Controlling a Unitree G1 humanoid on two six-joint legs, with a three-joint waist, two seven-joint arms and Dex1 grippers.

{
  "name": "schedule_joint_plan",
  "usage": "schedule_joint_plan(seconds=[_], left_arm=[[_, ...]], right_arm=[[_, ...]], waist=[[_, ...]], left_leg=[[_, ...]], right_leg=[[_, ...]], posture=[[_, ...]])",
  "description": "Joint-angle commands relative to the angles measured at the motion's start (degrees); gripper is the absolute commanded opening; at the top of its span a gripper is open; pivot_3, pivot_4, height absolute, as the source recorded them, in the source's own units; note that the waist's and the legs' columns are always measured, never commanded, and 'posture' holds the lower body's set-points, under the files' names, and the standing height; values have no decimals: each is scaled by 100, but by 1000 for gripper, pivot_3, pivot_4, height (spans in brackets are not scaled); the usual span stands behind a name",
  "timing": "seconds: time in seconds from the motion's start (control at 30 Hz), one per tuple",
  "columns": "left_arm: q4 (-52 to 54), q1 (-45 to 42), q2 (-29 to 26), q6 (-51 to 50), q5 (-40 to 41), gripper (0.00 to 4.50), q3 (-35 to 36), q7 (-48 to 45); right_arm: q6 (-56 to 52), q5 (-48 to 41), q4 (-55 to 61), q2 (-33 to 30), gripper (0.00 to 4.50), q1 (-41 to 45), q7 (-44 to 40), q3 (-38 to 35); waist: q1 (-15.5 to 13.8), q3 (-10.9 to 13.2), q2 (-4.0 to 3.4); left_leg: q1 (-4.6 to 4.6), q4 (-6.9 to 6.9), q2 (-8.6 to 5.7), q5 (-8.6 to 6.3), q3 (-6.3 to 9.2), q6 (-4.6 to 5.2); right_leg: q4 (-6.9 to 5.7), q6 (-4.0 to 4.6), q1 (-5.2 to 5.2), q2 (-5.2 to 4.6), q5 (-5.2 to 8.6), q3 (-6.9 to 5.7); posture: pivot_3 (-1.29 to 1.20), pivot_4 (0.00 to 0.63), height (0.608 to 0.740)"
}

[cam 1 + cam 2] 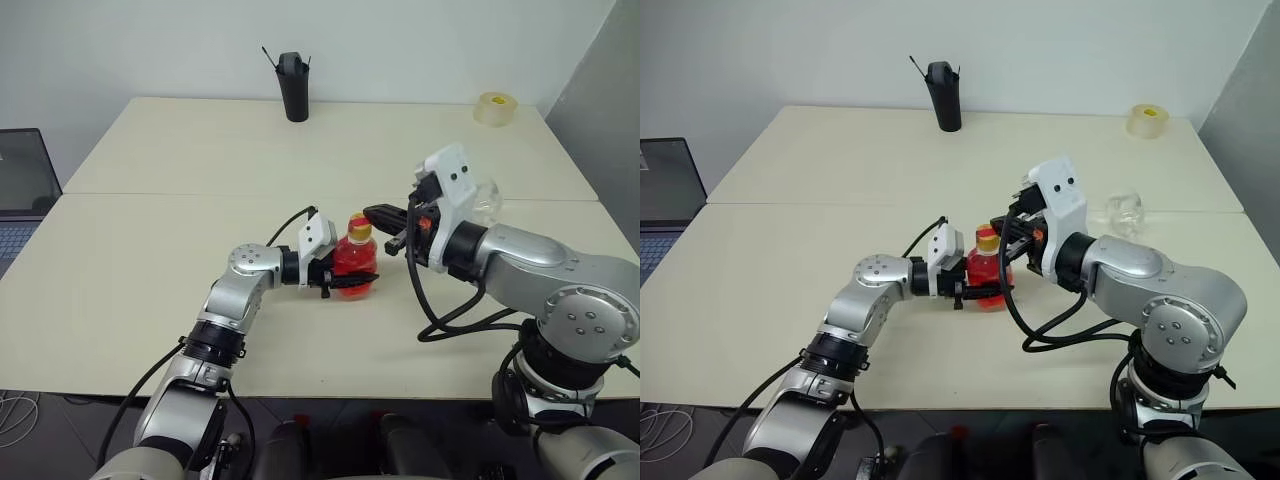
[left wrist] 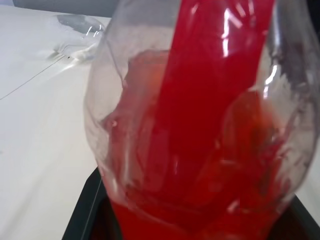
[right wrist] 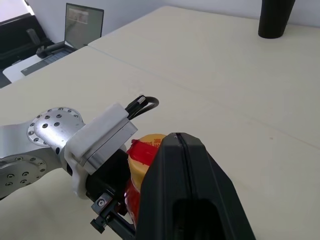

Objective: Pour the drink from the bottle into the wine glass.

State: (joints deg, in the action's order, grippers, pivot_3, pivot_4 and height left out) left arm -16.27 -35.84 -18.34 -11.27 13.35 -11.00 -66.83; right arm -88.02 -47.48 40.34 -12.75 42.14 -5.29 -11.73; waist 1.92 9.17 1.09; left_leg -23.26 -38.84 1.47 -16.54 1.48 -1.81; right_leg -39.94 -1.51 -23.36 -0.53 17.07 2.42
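Left gripper [image 1: 345,282] jaws grasping bottle [image 1: 354,262], right gripper [image 1: 385,215] jaws clenched, seemingly beside cap [image 3: 145,150]

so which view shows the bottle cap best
The right wrist view: the cap shows close up, yellow with a red band, just beside the right tool's shut fingers. Both eye views show it small atop the bottle. The left wrist view shows the bottle's body and red drink.

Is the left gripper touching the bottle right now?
Touching. In the left eye view the left gripper is closed around the bottle, its black fingers pressed against the red body; the left wrist view shows the bottle seated between them.
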Motion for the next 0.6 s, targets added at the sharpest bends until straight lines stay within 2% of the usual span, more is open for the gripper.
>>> schedule_joint_plan(seconds=[0.03, 0.17, 0.6], left_arm=[[152, -112, -9, 200, 71, 1995, 106, 44], [132, -112, -2, 239, 60, 1995, 99, 75], [162, -106, -26, 282, 68, 1995, 89, 139]], right_arm=[[-68, -210, 188, 17, 1207, 208, -129, -167], [-89, -105, 138, -35, 2585, 192, -94, -2], [-89, 97, 22, -250, 2629, 46, -101, 246]], waist=[[1, 0, 0], [0, 0, 0], [0, 0, 0]], left_leg=[[0, 0, 0, 0, 1, 0], [0, 1, 0, 0, 1, 1], [0, 1, 0, 0, 1, 1]], right_leg=[[0, 0, 0, 0, 0, -1], [1, 0, 0, 0, 0, 0], [2, 0, 0, 0, 0, -1]], posture=[[0, 150, 740], [0, 150, 740], [0, 150, 740]])
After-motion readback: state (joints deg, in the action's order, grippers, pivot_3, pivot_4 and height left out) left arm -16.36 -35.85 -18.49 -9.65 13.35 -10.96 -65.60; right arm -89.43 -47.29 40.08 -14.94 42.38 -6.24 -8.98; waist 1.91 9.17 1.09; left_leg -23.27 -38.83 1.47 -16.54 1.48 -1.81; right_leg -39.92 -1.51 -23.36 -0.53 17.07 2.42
